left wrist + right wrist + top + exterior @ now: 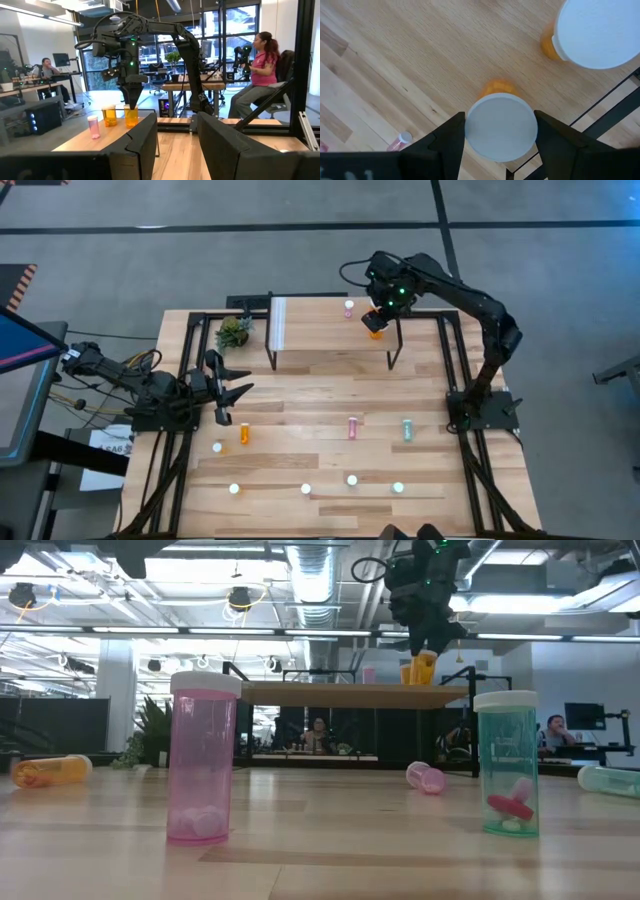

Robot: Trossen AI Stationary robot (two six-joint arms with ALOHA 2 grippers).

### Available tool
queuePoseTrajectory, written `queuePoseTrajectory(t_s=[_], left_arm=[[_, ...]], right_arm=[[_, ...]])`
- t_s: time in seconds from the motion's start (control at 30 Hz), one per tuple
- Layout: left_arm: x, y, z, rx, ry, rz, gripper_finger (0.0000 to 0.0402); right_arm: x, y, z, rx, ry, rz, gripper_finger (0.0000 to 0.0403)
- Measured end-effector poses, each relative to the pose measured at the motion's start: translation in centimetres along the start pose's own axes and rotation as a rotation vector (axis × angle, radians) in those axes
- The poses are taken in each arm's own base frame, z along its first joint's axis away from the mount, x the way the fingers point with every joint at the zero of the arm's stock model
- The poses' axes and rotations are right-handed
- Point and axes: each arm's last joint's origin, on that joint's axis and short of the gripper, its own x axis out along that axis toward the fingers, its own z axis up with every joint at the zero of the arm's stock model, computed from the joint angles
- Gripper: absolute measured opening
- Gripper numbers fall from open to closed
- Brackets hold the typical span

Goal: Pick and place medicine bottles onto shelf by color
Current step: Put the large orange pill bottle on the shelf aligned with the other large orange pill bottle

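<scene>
Hovering over the far right end of the shelf (330, 330), the right gripper (501, 131) has its fingers either side of an orange bottle (131, 116), closing on the white cap (501, 128); contact looks made or nearly, firm clamp not certain. Bottle stands upright on the shelf top, a second orange bottle (109, 115) just beside it, a pink bottle (93, 126) a bit farther left. Left gripper (226, 392) waits at the table's left side, fingers part open, holding nothing. Remaining bottles on the table: an orange one lying down (244, 434) near the left gripper, a pink (352, 427) and a teal (407, 428) mid-table, more standing along the near edge. Handling guess: light rigid plastic, smooth so slippery, tips easily, pills rattle inside. Best hold is across the cap or upper body, centred, straight down.
</scene>
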Motion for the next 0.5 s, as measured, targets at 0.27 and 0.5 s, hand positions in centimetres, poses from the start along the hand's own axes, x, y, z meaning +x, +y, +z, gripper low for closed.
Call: queuePoseTrajectory(t_s=[0.27, 0.5], left_arm=[[0.0, 0.0, 0.0, 0.0, 0.0, 0.0, 0.0129], [0.0, 0.0, 0.0, 0.0, 0.0, 0.0, 0.0129]], right_arm=[[0.01, 0.0, 0.01, -0.003, 0.0, 0.0, 0.0232], [0.03, -0.01, 0.02, 0.015, 0.0, 0.0, 0.0235]])
